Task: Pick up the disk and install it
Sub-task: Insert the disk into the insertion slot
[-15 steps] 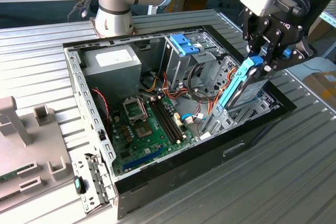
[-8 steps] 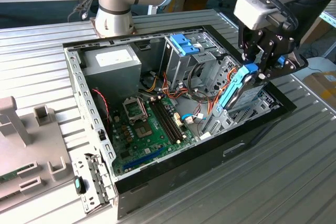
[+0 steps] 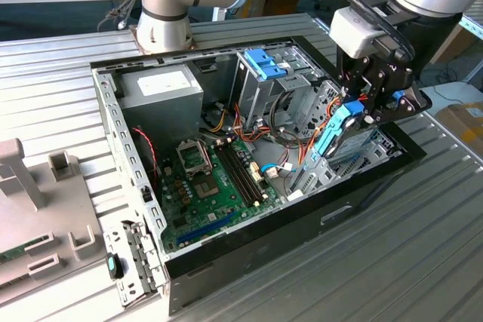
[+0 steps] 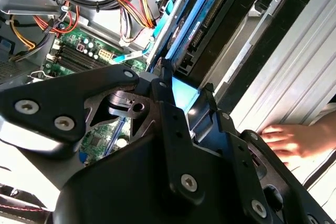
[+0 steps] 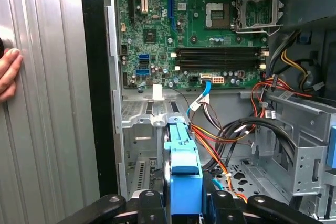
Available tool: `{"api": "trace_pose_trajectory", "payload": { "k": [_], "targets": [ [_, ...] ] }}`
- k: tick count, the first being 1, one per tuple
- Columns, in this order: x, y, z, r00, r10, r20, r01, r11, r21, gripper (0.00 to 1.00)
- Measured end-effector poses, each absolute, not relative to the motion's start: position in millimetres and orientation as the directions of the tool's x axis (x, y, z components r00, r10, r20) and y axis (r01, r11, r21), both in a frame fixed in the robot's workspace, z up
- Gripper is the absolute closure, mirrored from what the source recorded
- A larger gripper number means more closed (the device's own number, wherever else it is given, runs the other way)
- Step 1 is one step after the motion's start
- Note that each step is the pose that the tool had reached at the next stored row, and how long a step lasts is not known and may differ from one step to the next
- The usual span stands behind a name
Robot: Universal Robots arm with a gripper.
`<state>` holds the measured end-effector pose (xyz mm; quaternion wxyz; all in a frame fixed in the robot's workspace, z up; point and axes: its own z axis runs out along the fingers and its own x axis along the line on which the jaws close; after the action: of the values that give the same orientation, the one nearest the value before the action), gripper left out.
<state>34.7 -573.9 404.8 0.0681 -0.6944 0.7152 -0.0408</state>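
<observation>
Tool: the tool (image 3: 356, 113) is clenched on the disk (image 3: 336, 130), with a black finger on either side of the blue carrier frame, as both wrist views show (image 5: 184, 203) (image 4: 178, 95).
Disk: held off the table and tilted, its blue end tab (image 5: 182, 148) pointing down into the open computer case (image 3: 113, 126). In the second wrist view the grey-black drive body (image 4: 220, 19) sits inside the blue frame.
Disk position: over the case corner toward the exterior view's right, just above a grey metal bay (image 5: 142, 129). Whether it touches the bay I cannot tell.
Case interior: green motherboard (image 3: 207, 179) on the floor of the case, power supply (image 3: 162, 88) at the back, and a blue-topped drive cage (image 3: 264, 73) beside it.
Cables: orange, red and yellow wires (image 5: 223, 135) run near the disk.
Table: ribbed metal table (image 3: 392, 246) under the case.
Person: a hand (image 5: 8, 74) rests on the table beside the case's black edge, also seen in the second wrist view (image 4: 289, 140).
</observation>
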Motion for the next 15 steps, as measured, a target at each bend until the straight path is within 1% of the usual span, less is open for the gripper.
{"api": "trace_pose_trajectory", "payload": {
  "k": [4,5,15],
  "targets": [
    [34.7,-573.9,404.8,-0.026,-0.999,-0.041,-0.988,0.032,-0.153,0.63],
    [34.7,-573.9,404.8,-0.026,-0.999,-0.041,-0.988,0.032,-0.153,0.56],
    [34.7,-573.9,404.8,-0.026,-0.999,-0.041,-0.988,0.032,-0.153,0.56]
  ]
}}
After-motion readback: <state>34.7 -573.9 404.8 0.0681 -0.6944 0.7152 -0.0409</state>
